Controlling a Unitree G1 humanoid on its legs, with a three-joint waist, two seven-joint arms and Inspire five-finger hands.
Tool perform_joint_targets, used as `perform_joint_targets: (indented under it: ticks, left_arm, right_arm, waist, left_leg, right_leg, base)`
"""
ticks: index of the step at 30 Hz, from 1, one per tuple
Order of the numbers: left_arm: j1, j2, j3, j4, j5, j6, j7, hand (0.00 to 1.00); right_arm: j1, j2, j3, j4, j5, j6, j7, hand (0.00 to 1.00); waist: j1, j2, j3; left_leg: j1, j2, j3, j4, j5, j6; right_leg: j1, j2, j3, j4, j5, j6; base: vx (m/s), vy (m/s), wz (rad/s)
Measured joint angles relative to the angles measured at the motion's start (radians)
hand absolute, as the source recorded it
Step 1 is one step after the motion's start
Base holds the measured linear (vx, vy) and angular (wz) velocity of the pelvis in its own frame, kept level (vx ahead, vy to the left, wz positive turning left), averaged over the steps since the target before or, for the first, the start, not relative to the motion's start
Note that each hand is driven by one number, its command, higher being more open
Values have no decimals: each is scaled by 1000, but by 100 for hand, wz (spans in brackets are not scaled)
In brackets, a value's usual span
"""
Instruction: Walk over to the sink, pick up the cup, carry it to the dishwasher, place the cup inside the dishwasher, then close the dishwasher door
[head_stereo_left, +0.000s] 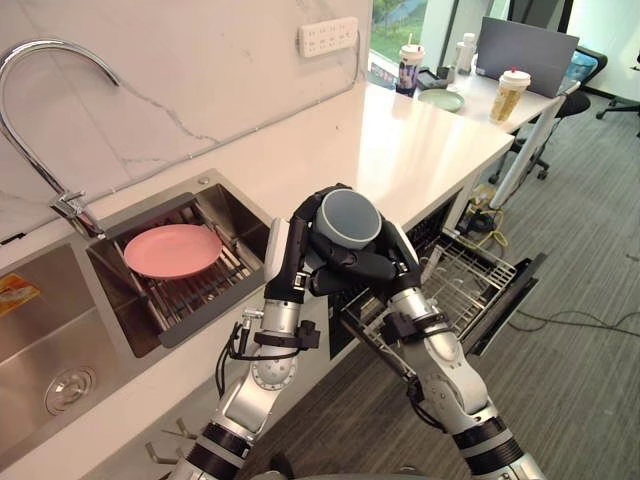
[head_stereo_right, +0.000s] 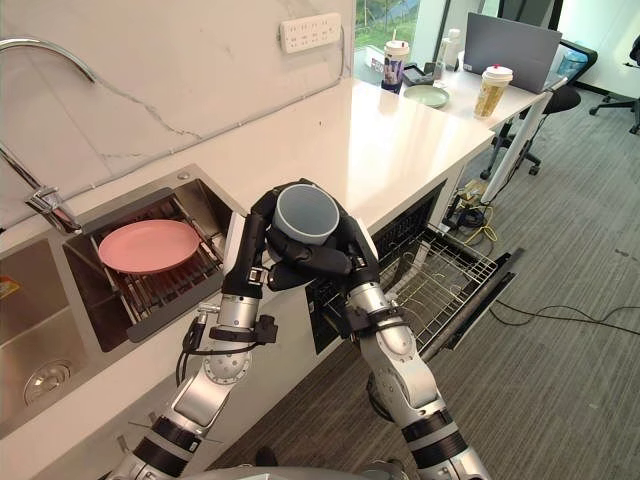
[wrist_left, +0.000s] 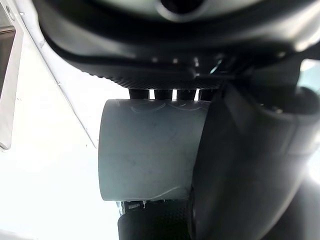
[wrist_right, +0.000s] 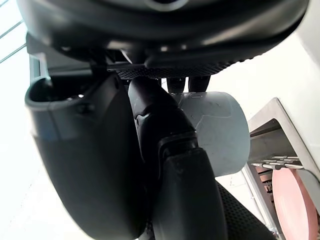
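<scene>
- I stand by a long white counter (head_stereo_left: 420, 150). The wall (head_stereo_left: 200, 80) behind it is white stone with thin grey lines.
- A shiny metal sink (head_stereo_left: 245, 215) is set in the counter. A round pink plate (head_stereo_left: 172, 250) lies flat on a rack of metal bars inside it. A curved silver tap (head_stereo_left: 40, 100) bends over the sink.
- The floor (head_stereo_left: 580, 390) is grey carpet with thin stripes.
- The dishwasher (head_stereo_left: 515, 290) is under the counter, with its dark door folded down. Its wire rack (head_stereo_left: 470, 280) is pulled out over the door.
- Far off, at the end of the counter, stands a paper cup with a lid (head_stereo_left: 511, 94).
- The cup (head_stereo_left: 348, 218) is up in the air in front of me, over the counter's edge, between the sink and the dishwasher.
- Its open mouth faces up toward my head and leans a little. Its long way runs up and down, with the bottom down in my hands.
- The cup is grey-blue, smooth and round like a short tube.
- My left hand (head_stereo_left: 290, 255) is wrapped round one side of the cup.
- My right hand (head_stereo_left: 375, 268) curls round the other side, and its fingers lie across the cup.
</scene>
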Motion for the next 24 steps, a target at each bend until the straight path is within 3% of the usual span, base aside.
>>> perform_joint_targets:
  ticks: [2,3,12,18,24]
  left_arm:
    - [0,0,0,0,-10,-1,-8,0]
    - [0,1,0,-1,-20,-1,-14,100]
    - [0,8,-38,-2,-59,-23,-58,100]
    - [29,13,-129,-4,-27,-46,-95,100]
    - [40,13,-129,-31,-6,-56,-106,100]
  right_arm:
    - [0,0,6,6,0,-14,-9,0]
    - [0,0,14,7,-1,-23,-23,0]
    - [-1,30,26,10,-36,-131,-196,0]
    - [-8,110,-112,10,-41,-225,-356,0]
    - [3,113,-227,9,-20,-295,-416,0]
  waist:
    - [0,0,0]
    - [0,0,0]
    - [-1,0,0]
    - [-2,0,0]
    - [-6,0,0]
  left_leg:
    - [0,0,0,0,0,0]
    - [0,0,0,0,0,0]
    - [0,0,2,0,0,0]
    - [1,-1,11,0,0,0]
    - [3,-1,13,0,0,0]
  right_leg:
    - [0,0,0,0,0,0]
    - [0,0,0,-1,0,0]
    - [0,1,3,-6,3,0]
    - [0,2,13,-19,13,0]
    - [0,3,16,-19,14,0]
  base:
    - [0,0,0]
    - [0,0,0]
    - [0,0,0]
    - [-1,0,-4]
    - [-1,0,-1]
